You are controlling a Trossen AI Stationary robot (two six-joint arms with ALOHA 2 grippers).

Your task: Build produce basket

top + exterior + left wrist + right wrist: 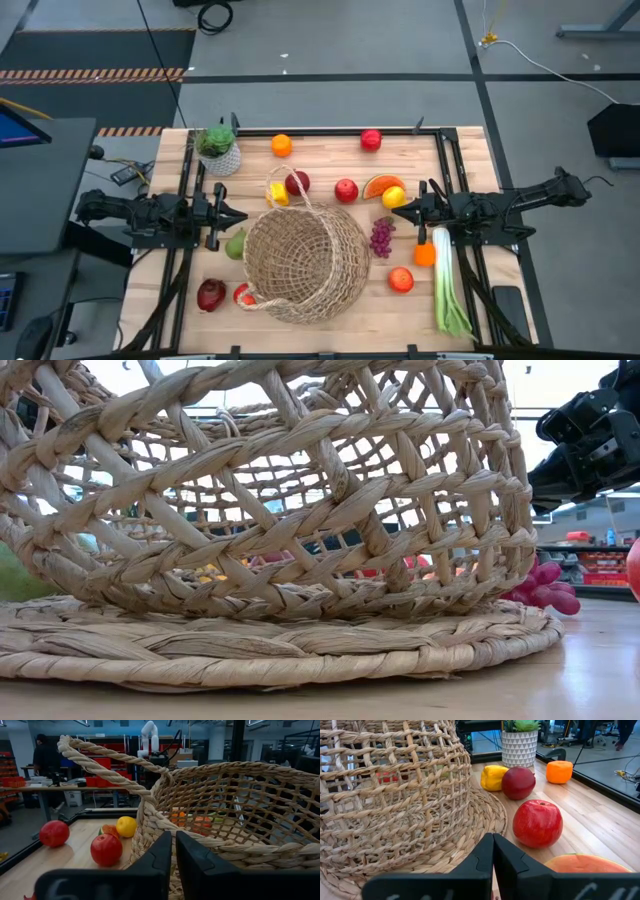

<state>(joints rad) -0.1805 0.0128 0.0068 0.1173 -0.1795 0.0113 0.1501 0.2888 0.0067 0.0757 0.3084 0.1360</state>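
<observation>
The tan wicker basket (305, 265) stands mid-table on its flat woven base (300, 645), and its loop handle (107, 755) reaches toward the far side. Produce lies around it: red apples (346, 190) (537, 822), an orange (282, 145), a lemon (394, 197), purple grapes (381, 237), a green pear (236, 245) and a leek (447, 285). My left gripper (242, 216) (173, 840) is shut and level, just left of the basket's rim. My right gripper (396, 211) (493, 840) is shut and sits right of the basket, near the lemon. Neither gripper holds anything.
A small potted plant (219, 150) stands at the far left corner. A dark frame (440, 135) runs along the table's edges. More fruit lies near the front left (211, 295) and front right (401, 279). A person (45, 755) stands in the room beyond the table.
</observation>
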